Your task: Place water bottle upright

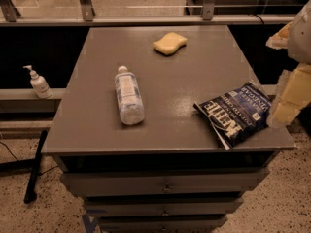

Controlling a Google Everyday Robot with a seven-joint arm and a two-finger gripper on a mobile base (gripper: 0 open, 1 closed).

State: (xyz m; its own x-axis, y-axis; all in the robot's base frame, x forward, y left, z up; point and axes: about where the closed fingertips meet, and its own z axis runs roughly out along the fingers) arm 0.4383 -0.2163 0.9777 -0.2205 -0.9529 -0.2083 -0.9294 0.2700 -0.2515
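**Desk:** Where's the bottle?

**Me:** The bottle (129, 96) is flat on its side on the table (97, 135), left of centre. Its cap points to the far edge and its base toward me. Nothing touches it. The sponge (169, 43) is well beyond it and the chip bag (238, 113) sits well to its right, at the near right corner.

**Desk:** And the gripper?

**Me:** The gripper (290, 93) is off the table's right edge, hanging above the bag's outer end and far from the bottle. I only see a pale, blurred part of it at the border of my view. It's wide open. The arm comes in from the upper right, and the rest of it is out of view.

**Desk:** So which step is this?

**Me:** I'd call it the very start. It's the approach, with no grasp made and the bottle not yet stood up.

**Desk:** What's next?

**Me:** I'd bring the gripper left across the table, passing over the bag rather than dragging through it. Then I'd line it up across the bottle's width and come down around the body. It's round and may roll, so I'd close squarely. After that I'd lift, tip the base down and set it on bare table.

**Desk:** That dispenser (38, 83) on the left ledge?

**Me:** Not ours. I'm leaving it.
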